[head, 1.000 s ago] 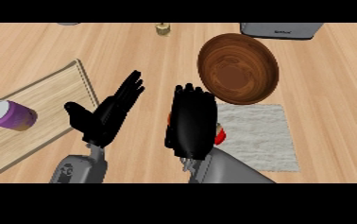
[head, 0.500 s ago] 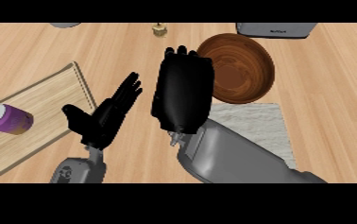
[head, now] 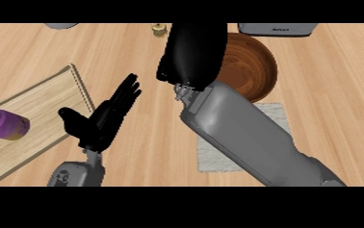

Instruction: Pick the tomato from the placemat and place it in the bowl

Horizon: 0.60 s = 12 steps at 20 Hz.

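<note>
The counter (head: 327,58) was seen from steeply above, light wood throughout. The right forearm (head: 249,135) was extended diagonally from the near right edge toward the far centre, and much of the placemat (head: 210,159) was covered by it; only grey strips of the mat were exposed on either side of the arm. The bowl (head: 249,73), dark brown and round, was located just beyond the placemat on the far side.

The right hand (head: 190,54) was positioned over the left rim of the bowl, with its back presented to the view. Whether it was clenched, released or grasping something could not be determined. The left hand (head: 107,119) was held open and at rest at near left, beside a wooden tray (head: 43,102).

The tomato was not visible anywhere. None was seen on the exposed parts of the placemat, nor in the exposed part of the bowl. It was judged to be hidden beneath the right hand.

The step in hand was judged to be the carry to the bowl, close to its end. The next move was judged to call for the hand to be brought further right, toward the bowl's centre, and lowered before release.

The heading and long axis of the tomato could not be established, since it was concealed.
</note>
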Available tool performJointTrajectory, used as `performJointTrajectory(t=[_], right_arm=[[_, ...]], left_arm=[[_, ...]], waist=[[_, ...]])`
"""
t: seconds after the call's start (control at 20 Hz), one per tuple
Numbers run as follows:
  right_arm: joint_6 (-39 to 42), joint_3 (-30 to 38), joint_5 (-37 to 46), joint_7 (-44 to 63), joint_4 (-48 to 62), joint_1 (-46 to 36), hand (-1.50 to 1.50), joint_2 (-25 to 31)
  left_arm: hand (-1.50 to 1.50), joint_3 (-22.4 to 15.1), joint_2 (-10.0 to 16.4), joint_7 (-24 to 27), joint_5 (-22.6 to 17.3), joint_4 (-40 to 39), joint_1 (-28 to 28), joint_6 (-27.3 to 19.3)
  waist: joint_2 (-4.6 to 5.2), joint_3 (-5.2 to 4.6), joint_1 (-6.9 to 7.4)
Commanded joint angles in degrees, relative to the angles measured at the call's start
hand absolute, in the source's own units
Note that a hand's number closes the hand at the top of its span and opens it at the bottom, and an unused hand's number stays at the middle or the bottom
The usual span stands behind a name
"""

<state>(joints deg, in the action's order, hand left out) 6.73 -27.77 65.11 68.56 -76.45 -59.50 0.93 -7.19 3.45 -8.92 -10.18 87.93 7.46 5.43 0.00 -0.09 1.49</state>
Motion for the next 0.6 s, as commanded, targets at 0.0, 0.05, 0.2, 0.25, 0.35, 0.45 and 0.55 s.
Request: performJointTrajectory(t=[0.0, 0.05, 0.2, 0.25, 0.35, 0.45, 0.55], right_arm=[[-3.19, 4.34, 0.69, 7.41, 4.13, -0.85, 1.50, -0.88], [-4.64, 6.42, 2.64, 4.08, 6.05, -0.03, 1.50, -0.87], [-8.38, 10.47, 3.91, -0.69, 11.80, -1.06, 1.50, -0.51], [-10.38, 11.86, 3.67, -5.38, 14.46, 0.34, 1.50, 2.55], [-12.44, 13.96, 3.90, -8.80, 18.24, 0.56, 1.50, 3.42], [-15.54, 14.94, 5.09, -11.71, 22.25, 2.03, 1.50, 4.98], [-14.59, 16.09, 6.26, -12.82, 26.36, -0.24, 1.50, 5.83]], left_arm=[[0.00, 0.29, -0.47, -1.06, -0.40, 0.78, 0.64, -0.48], [0.00, -0.93, -0.54, -1.67, 0.70, 3.65, -1.41, -1.32], [0.00, 0.24, -0.25, -1.86, 0.19, 1.71, 0.51, -0.87], [0.00, 1.33, 0.21, -1.99, -1.12, 2.19, 1.00, -0.19], [0.00, -1.09, -0.48, -0.93, 0.89, 3.46, -2.05, -0.46], [0.00, 0.65, -0.23, -0.91, 0.56, 2.17, -0.15, -1.03], [0.00, 1.05, 1.03, -2.83, -0.62, 4.40, -1.17, 0.21]], waist=[[0.09, 0.06, -0.56], [0.04, 0.09, -0.53], [0.27, 0.07, -0.54], [0.39, 0.08, -0.46], [0.35, 0.09, -0.32], [0.44, 0.09, -0.42], [0.28, 0.08, -0.34]])
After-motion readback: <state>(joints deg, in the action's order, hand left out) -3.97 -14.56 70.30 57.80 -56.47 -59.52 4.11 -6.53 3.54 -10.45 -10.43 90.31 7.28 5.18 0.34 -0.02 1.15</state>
